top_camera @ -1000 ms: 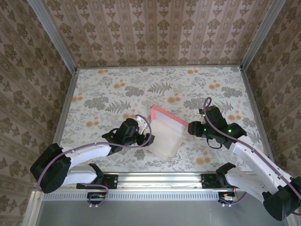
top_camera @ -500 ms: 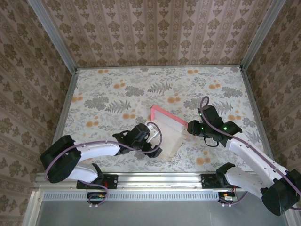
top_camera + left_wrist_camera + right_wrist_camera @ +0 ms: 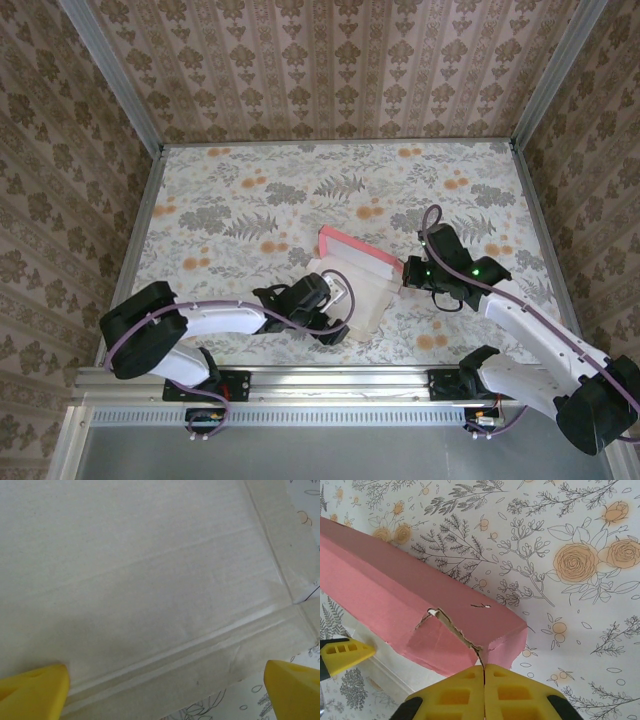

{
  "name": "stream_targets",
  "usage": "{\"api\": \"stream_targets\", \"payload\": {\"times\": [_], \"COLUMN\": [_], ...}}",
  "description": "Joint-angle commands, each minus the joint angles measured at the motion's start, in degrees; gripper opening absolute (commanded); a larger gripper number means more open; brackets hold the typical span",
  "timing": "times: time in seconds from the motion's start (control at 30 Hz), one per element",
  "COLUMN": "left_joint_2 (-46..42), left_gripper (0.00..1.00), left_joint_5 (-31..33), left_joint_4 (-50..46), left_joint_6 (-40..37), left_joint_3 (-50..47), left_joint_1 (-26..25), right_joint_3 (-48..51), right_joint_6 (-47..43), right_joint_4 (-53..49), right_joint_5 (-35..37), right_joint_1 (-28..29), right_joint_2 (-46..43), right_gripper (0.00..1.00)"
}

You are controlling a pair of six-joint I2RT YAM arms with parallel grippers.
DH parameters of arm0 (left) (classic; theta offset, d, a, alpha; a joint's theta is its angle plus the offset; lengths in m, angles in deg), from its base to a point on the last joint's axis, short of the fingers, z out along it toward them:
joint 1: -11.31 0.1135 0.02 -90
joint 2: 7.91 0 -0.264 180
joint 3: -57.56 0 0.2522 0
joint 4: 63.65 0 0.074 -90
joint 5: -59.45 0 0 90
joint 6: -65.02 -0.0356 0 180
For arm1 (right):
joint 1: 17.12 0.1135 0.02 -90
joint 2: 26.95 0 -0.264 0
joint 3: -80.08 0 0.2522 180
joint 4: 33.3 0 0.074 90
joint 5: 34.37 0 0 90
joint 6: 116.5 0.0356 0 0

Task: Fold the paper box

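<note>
Currently the left end effector (image 3: 338, 300) hangs wide open over the paper box (image 3: 355, 285), while the right end effector (image 3: 408, 270) is closed on its pink wall.
From my station I see the box on the floral counter (image 3: 250, 200) between the two end effectors, pale inner face up and one pink wall raised on the far side. On the left wrist camera, the left end effector (image 3: 165, 692) has its yellow fingertips (image 3: 32, 690) spread far apart, with the creased off-white panel (image 3: 150, 580) just ahead of them and nothing held. On the right wrist camera, the right end effector (image 3: 484, 672) has its fingers pressed together, and the torn lower edge of the pink wall (image 3: 395, 595) runs straight into the seam between them, so I read it as pinched there.
</note>
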Motion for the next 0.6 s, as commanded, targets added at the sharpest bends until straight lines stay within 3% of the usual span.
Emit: {"api": "stream_targets", "payload": {"times": [0.0,0.57], "left_joint_2": [2.4,5.4], "left_gripper": [1.0,1.0], "left_joint_5": [-0.8,1.6], "left_joint_4": [1.0,-0.7], "left_joint_6": [4.3,6.1], "left_joint_3": [1.9,5.1], "left_joint_1": [-1.9,-5.2], "right_joint_3": [-0.2,-7.9], "right_joint_6": [-0.7,-7.9], "right_joint_4": [0.5,1.2], "right_joint_5": [1.1,-5.4], "right_joint_1": [0.6,-0.2], "right_joint_2": [1.2,8.4], "right_gripper": [0.06,0.0]}}
